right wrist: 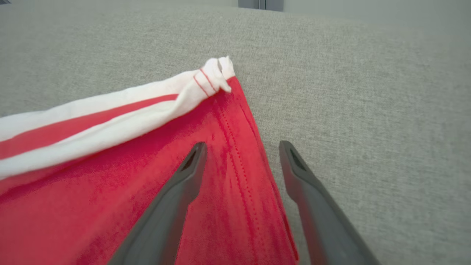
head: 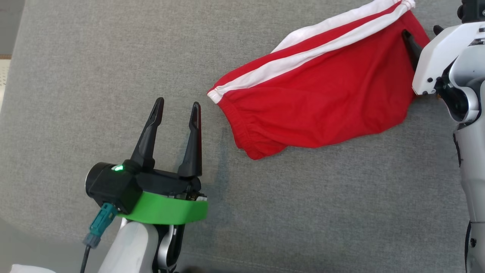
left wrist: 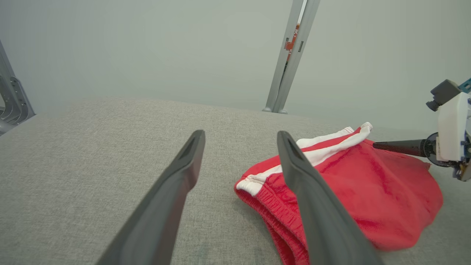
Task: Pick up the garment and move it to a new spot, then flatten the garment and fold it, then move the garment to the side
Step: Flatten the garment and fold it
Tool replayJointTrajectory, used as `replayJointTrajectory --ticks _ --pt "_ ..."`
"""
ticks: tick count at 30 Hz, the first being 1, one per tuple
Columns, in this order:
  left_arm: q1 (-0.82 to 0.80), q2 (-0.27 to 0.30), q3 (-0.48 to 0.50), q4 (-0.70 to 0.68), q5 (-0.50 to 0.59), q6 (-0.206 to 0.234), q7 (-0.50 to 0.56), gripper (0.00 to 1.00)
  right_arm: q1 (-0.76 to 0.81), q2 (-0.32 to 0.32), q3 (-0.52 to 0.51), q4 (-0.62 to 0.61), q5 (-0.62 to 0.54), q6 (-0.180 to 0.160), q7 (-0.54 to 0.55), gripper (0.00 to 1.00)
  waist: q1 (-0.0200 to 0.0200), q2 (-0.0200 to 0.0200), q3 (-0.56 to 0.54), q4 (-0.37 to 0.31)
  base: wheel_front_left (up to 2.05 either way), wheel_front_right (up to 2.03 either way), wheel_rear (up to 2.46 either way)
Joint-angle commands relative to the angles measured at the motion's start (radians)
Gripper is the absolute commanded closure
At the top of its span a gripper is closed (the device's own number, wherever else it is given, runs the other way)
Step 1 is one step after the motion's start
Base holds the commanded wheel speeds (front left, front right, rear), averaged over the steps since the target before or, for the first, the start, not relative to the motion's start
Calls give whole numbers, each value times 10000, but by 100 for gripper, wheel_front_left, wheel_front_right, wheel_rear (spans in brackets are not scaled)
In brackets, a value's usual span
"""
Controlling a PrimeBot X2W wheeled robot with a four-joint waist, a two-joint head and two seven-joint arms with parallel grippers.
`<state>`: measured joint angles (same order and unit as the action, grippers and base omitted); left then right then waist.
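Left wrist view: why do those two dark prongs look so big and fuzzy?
Left wrist view: the left gripper sits right at the wide-angle lens, so its fingers loom and blur toward the bottom edge, while the red shorts look fairly sharp. Right wrist view: same softness on the right gripper. Head view: even light, only a faint shadow beside the left gripper.

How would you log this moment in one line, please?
red fabric garment with white stripes: on grey fabric surface; left gripper: open, apart; right gripper: open, straddling its edge
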<state>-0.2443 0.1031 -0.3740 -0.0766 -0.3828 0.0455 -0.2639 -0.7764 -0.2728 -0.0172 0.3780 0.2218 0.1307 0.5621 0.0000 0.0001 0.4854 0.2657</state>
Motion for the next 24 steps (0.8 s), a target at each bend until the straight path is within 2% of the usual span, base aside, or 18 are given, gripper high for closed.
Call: replayJointTrajectory --ticks 1,6,7,8,9,15,19,24 --pt "189 -142 191 15 227 -223 0 0 -88 -37 -56 172 -185 -1 88 0 0 -1 188 270 0 0 0" --pt "447 -463 677 63 639 -788 0 0 -20 97 -220 846 -566 -1 413 0 0 -1 210 490 0 0 0" --pt "494 -485 752 79 676 -873 -1 0 33 140 -232 977 -513 -1 461 13 0 -1 179 506 0 0 0" --pt "541 -502 834 99 701 -919 -1 0 68 217 -310 1075 -368 2 418 13 0 -1 133 501 0 0 0" --pt "598 -514 919 128 751 -974 -1 0 100 338 -407 1165 -176 0 394 100 0 -1 74 469 0 0 0" --pt "1031 -521 1160 198 713 -951 -1 0 523 893 -1062 992 1099 -1 -75 100 0 -1 -490 -122 0 0 0" --pt "1377 -517 1436 335 1000 -1078 -2 0 1019 573 -1993 693 1817 -12 -233 100 0 -1 -955 -501 0 0 0" --pt "1832 -514 1687 473 1174 -1159 -2 0 1713 125 -3481 481 1916 -6 -284 100 0 -1 -1539 -641 0 0 0"
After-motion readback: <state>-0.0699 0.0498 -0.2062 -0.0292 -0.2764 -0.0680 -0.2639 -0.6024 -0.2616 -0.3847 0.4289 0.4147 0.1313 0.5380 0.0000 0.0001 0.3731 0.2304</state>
